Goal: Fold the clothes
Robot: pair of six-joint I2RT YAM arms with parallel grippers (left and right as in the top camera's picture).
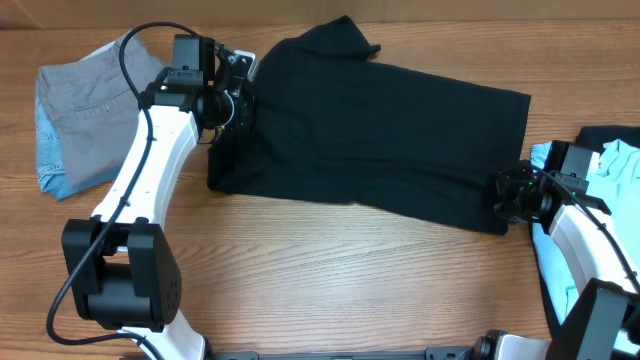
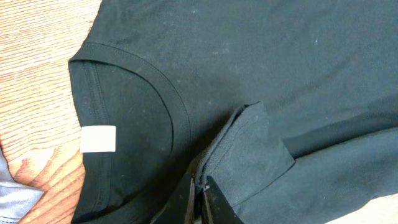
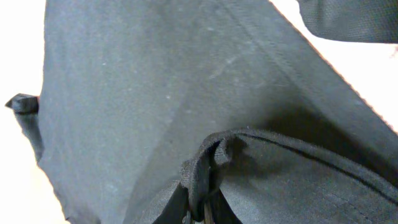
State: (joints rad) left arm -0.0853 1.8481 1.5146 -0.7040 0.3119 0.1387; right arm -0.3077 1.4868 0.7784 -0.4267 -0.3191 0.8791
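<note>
Pinching the shirt [image 1: 380, 130] at both ends: left claw [image 2: 200, 196] clamps a fold [image 2: 249, 143] by the collar [image 2: 177, 106], right claw [image 3: 199, 208] the hem [image 3: 261, 140]. Uneven pull could slip either thin bite.

Table [image 1: 330, 270]: a light brown wooden top is filling the whole overhead view beneath me.
Grain: it is running left to right, with darker streaks showing through.
Light: it is falling evenly from above, casting only faint shadows.
Right-wrist edges: pale patches [image 3: 18, 56] are glaring, too washed out for me to tell what.
</note>
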